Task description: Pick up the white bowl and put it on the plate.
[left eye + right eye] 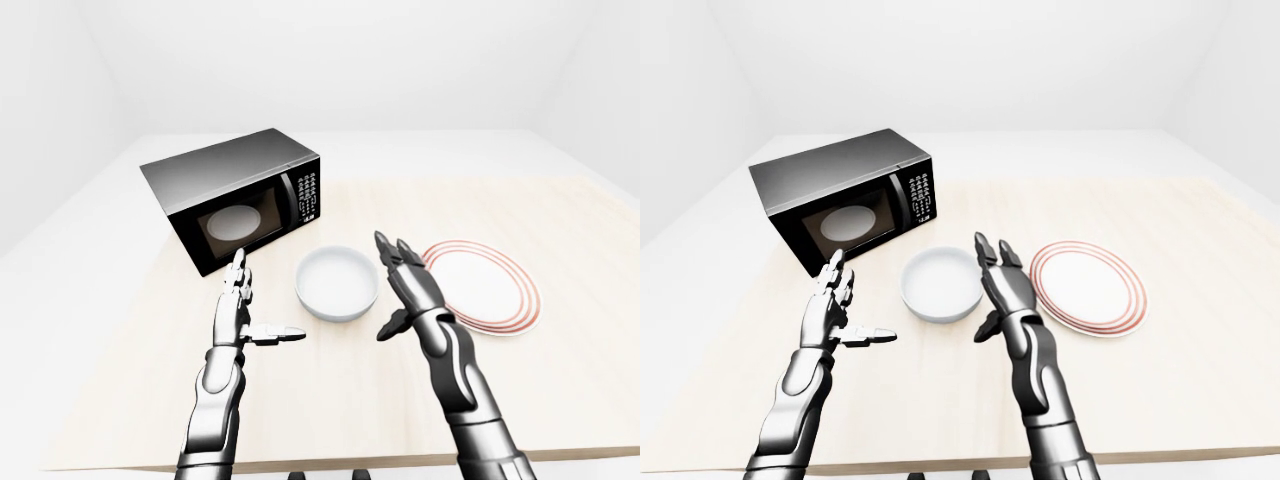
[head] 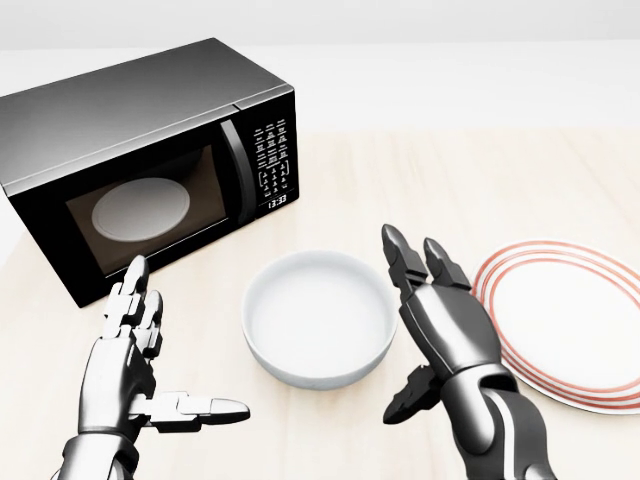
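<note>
The white bowl (image 2: 318,328) sits upright on the wooden table (image 2: 400,180), in the middle of the head view. The white plate with red rings (image 2: 575,335) lies flat to the right of the bowl. My right hand (image 2: 415,320) is open, fingers stretched up, just right of the bowl, between bowl and plate; it hides the plate's left edge. My left hand (image 2: 160,345) is open, thumb out to the right, left of the bowl and apart from it. Neither hand holds anything.
A black microwave (image 2: 150,160) stands at the upper left of the head view, door shut, a pale turntable showing through its window. The table's near edge (image 1: 340,462) runs along the bottom of the left-eye view. White walls lie beyond.
</note>
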Available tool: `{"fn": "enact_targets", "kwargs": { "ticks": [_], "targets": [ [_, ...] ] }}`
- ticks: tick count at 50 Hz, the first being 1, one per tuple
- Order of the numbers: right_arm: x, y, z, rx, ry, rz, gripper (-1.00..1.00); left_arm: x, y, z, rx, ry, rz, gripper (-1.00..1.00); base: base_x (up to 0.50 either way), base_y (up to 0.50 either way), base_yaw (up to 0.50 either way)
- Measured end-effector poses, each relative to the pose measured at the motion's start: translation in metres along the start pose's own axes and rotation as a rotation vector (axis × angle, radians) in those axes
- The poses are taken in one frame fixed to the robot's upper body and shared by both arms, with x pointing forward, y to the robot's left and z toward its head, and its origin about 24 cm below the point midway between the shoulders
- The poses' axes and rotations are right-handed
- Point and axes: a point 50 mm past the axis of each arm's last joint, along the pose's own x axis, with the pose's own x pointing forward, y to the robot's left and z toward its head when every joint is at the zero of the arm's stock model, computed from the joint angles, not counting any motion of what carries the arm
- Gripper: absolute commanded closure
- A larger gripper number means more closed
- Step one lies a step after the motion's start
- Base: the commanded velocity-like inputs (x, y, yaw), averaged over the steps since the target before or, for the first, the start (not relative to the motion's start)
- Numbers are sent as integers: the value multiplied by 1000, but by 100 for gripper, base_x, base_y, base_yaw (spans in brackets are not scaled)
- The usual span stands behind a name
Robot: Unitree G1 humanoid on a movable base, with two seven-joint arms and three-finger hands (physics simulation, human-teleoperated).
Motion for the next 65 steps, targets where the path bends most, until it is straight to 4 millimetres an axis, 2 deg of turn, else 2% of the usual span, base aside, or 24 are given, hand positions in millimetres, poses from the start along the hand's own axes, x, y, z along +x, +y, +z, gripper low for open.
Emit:
{"fn": "enact_targets", "kwargs": {
  "ticks": [43,65],
  "targets": [
    [9,20,24,-194,-51,160,-100,0,0,0,0,0,0,-100,0,0,0],
    [19,21,34,-355,-64,281,-100,0,0,0,0,0,0,-100,0,0,0]
  ]
}}
